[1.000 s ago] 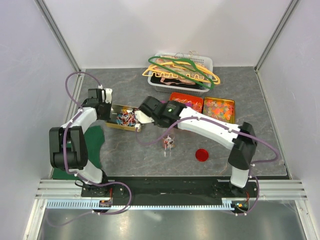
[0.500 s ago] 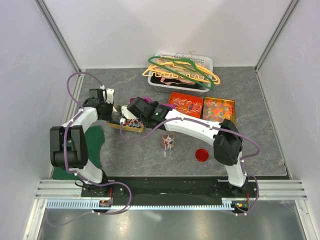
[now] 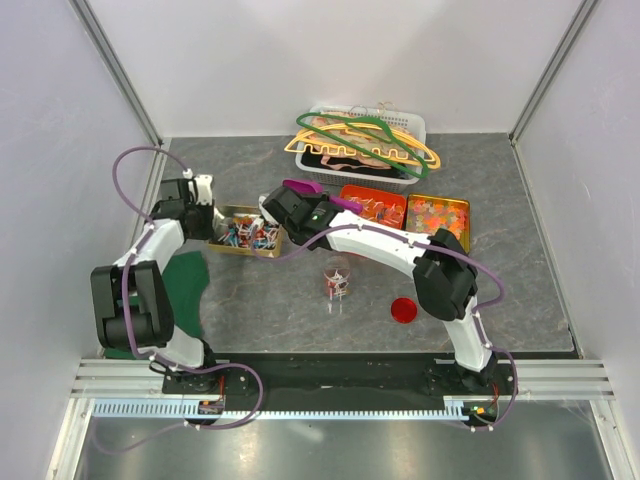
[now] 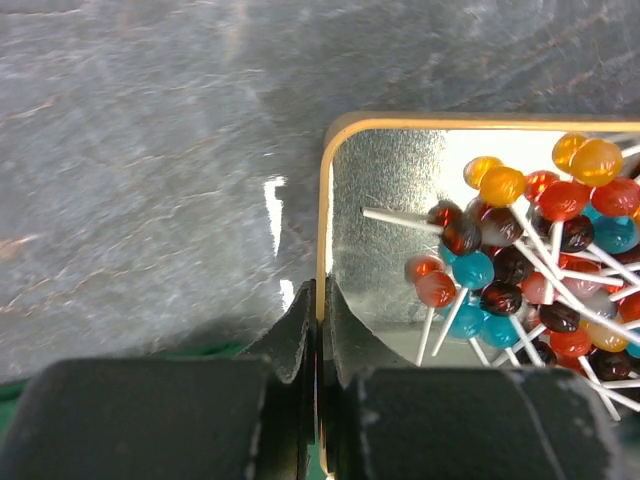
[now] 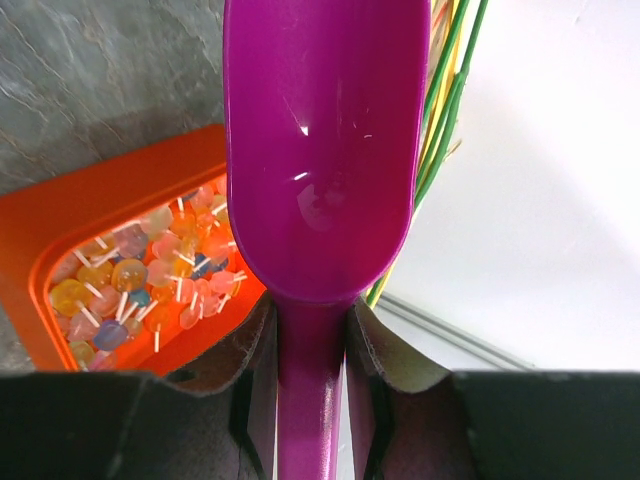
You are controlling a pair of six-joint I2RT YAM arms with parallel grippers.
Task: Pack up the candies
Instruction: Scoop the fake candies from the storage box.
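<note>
The candies [image 4: 500,290] are small red, blue and orange lollipops on white sticks, piled in a gold-rimmed tin tray [image 4: 440,121]. My left gripper [image 4: 320,300] is shut on the tray's left rim. In the top view the left gripper [image 3: 207,215] holds the tray [image 3: 232,252] at its left end, with the candies [image 3: 250,233] inside. My right gripper [image 5: 310,320] is shut on the handle of an empty purple scoop [image 5: 315,150]. In the top view the right gripper [image 3: 292,205] and scoop [image 3: 300,186] are at the tray's far right corner. A small glass jar [image 3: 337,282] holds a few candies.
An orange tray [image 3: 400,192] of pale lollipops, also in the right wrist view [image 5: 60,230], and a yellow tray [image 3: 465,205] of sweets stand right of the scoop. A white basket [image 3: 412,128] of coat hangers is at the back. There is a red lid [image 3: 403,310] and a green cloth [image 3: 190,280].
My right gripper moved left and slightly down with the scoop, to the tray's far right corner. My left gripper and the tray shifted slightly left.
</note>
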